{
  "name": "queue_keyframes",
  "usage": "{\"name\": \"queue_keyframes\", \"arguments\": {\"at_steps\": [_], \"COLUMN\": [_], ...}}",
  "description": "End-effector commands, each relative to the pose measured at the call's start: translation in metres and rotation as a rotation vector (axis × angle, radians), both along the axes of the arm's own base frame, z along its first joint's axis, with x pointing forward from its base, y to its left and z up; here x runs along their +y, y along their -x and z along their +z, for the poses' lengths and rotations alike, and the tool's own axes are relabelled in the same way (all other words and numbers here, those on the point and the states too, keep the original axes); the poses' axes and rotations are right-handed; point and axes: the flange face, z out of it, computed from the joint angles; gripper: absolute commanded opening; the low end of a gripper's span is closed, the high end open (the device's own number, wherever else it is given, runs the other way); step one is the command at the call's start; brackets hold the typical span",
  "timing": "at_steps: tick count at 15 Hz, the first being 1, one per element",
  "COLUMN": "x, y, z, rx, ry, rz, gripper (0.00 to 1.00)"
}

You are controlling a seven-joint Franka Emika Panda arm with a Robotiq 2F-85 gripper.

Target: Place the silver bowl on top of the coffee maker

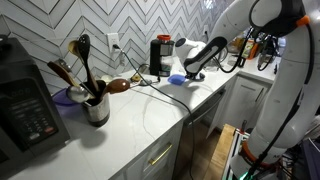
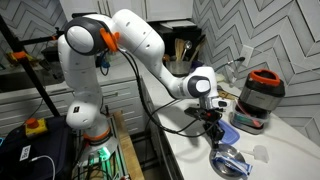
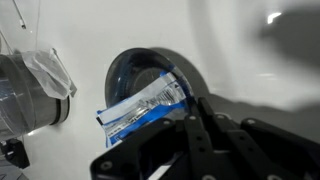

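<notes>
The silver bowl (image 2: 230,160) sits on the white counter near the front, right under my gripper. In the wrist view a shiny grey curved thing at the left edge (image 3: 30,95) is another container. The coffee maker (image 1: 158,56) is tall and black and stands by the tiled wall; it also shows in an exterior view (image 2: 262,95). My gripper (image 2: 214,127) hangs low over the silver bowl that carries a blue-and-white packet (image 3: 140,105). The fingers (image 3: 192,108) look closed together, with the packet's edge at their tips. I cannot tell whether they pinch it.
A black microwave with a keypad (image 1: 25,105) stands at one end of the counter. A steel utensil canister (image 1: 96,108) holds spoons and spatulas. A black cord (image 1: 150,90) runs across the counter. The counter edge (image 1: 190,112) drops to drawers.
</notes>
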Motion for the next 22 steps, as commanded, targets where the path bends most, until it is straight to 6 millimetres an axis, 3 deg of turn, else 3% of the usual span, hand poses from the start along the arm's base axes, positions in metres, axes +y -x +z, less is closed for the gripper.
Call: {"name": "queue_keyframes", "arguments": {"at_steps": [1,6,10,14,18,19,20,22], "x": [-0.007,-0.005,0.001,0.000,0.000,-0.002,-0.002,-0.001], "y": [-0.002,0.009,0.035,0.056,0.068,0.056,0.060,0.060], "z": [0.007,0.045,0.083,0.153,0.231,0.208,0.221,0.220], "rx": [-0.026,-0.022,0.142,0.166,0.036,0.082,0.068,0.068], "ry": [0.053,0.241,0.310,0.301,0.192,0.245,0.243,0.245], "rz": [-0.007,-0.011,0.156,0.368,0.501,0.446,0.456,0.455], "gripper": [0.00,0.01,0.01,0.01,0.01,0.01,0.02,0.02]}}
